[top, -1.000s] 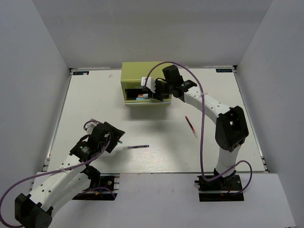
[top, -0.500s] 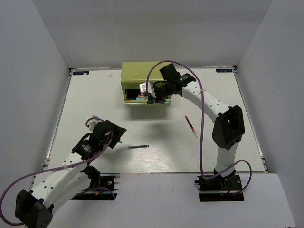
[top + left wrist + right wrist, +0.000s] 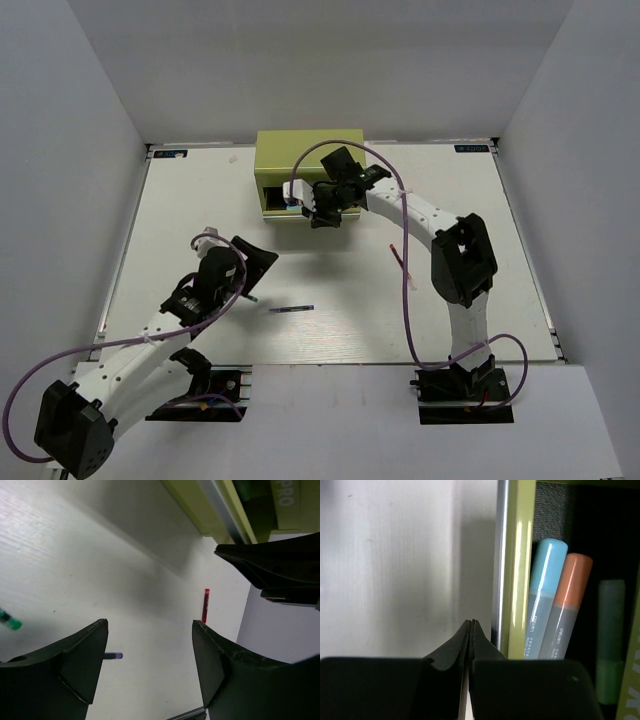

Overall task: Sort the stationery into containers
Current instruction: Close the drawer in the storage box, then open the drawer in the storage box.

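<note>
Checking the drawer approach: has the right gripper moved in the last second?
Yes. The right gripper has shifted left along the front of the yellow-green chest, toward its open compartment, and has closed.

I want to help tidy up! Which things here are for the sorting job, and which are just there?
For the job: yellow-green chest; blue-capped marker, orange-capped marker and green marker inside it; red pen, dark pen and green-tipped pen on the table.
Just there: purple cables; small labels at the table's far corners.
</note>
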Robot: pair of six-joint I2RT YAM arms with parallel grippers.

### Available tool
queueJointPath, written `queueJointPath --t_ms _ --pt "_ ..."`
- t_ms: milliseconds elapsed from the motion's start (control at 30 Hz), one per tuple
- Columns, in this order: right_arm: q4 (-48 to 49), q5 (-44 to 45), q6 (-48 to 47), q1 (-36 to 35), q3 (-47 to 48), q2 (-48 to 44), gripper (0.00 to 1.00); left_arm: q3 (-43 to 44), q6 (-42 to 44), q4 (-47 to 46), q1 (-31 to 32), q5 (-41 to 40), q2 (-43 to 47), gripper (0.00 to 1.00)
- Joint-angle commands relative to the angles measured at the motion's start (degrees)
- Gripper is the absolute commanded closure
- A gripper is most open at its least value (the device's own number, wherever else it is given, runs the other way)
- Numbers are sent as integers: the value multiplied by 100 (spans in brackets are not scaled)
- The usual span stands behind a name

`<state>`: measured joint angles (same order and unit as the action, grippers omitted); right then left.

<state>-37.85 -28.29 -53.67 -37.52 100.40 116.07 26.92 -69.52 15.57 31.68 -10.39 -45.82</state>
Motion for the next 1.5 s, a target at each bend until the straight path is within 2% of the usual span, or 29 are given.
queueJointPath --t_ms 0,333,600,767,800,933,1067,1133,1167,1200,1233,1333,1467 --pt "1551 1273 401 157 -47 12 100 103 289 -878 -13 55 -259 22" --pt "1877 2345 630 192 384 372 100 411 606 -2593 -13 108 -1692 29" --pt "1983 2566 603 227 331 311 100 850 711 -3657 -13 46 -2887 31" --pt "2071 2347 507 254 -266 -154 100 1228 511 -4308 -171 -7 -3827 35" --pt "1992 1911 524 271 -319 -399 100 1298 457 -4360 -171 -7 -3977 35" --pt "1983 1600 664 315 -697 -963 100 1553 167 -4826 -277 99 -4636 40" --pt "1781 679 744 394 -688 -1586 100 1553 -307 -5957 -338 29 -5199 41" --pt "1868 623 796 403 -715 -1806 89 1553 -624 -6284 -338 29 -5427 44" --pt "1956 658 840 421 -697 -1877 77 1553 -703 -6486 -390 -32 -5655 44" --pt "2087 772 858 438 -706 -1895 47 1675 -834 -6540 -391 -33 -5761 44" --pt "2158 834 884 456 -689 -1852 38 1729 -888 -6541 -391 -33 -5858 44" --pt "2159 931 692 535 -505 -1598 20 1966 -967 -6629 -391 -94 -6166 44" --pt "1772 816 542 614 -231 -1281 13 2151 -1029 -6576 -391 -200 -6403 44"
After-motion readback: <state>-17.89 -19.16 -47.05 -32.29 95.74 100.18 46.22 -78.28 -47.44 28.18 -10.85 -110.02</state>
